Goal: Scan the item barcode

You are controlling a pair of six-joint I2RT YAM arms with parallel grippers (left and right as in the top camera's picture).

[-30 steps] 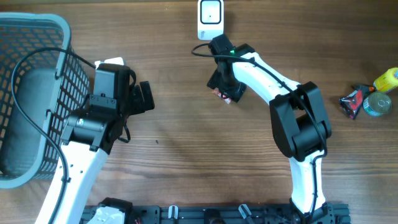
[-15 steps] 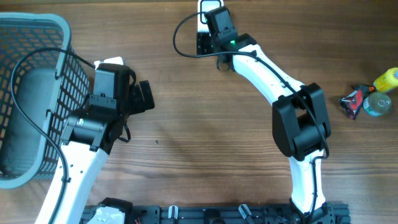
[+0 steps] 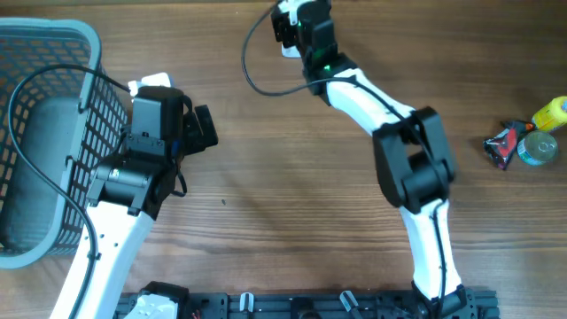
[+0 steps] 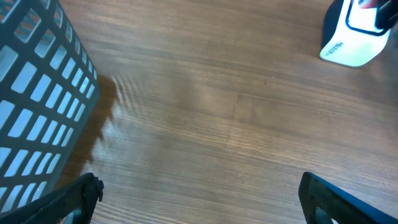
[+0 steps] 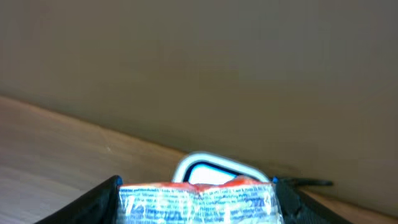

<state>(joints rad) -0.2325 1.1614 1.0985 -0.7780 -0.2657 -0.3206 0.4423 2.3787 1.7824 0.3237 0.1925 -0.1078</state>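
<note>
**Packet held up to the scanner, read pending**

The right fingers point(image 5: 102, 199) grasp the packet point(image 5: 196, 200) by its sides at the far edge of the bench point(image 3: 266, 204). Its red edge sits just in front of the white scanner point(image 4: 351, 43). This looks like the presenting step. Whether the barcode faces the window cannot be told, so the next move likely calls for small tilts or turns of the packet. The left fingers point(image 4: 339, 199) hang released beside the basket point(image 3: 44, 31) on the left
</note>
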